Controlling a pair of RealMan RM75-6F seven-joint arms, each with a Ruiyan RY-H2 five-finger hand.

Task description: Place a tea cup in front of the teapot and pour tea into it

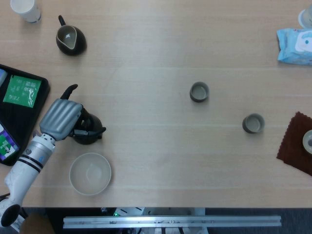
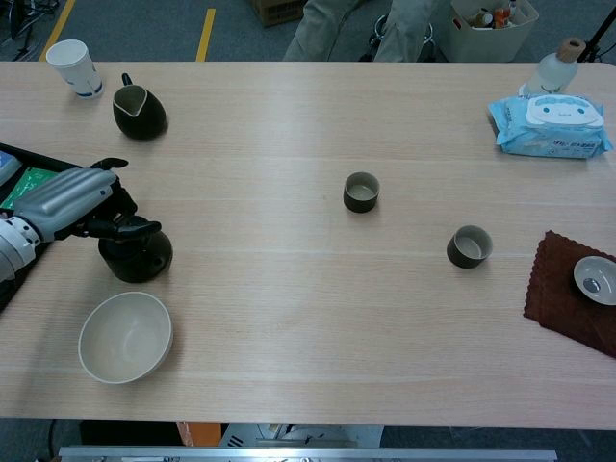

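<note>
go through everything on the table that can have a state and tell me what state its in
teapot: upright on the table, gripped from the side by the left hand
near tea cup: upright, no tea visible
far tea cup: upright, no tea visible
bowl: upright, empty
dark pitcher: upright, untouched
paper cup: upright
wipes pack: lying flat, flap closed
right hand: not in view

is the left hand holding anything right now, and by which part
The left hand grips the dark teapot from the side, fingers curled round its top; the exact part under the fingers is hidden. The right hand is not in view.
</note>
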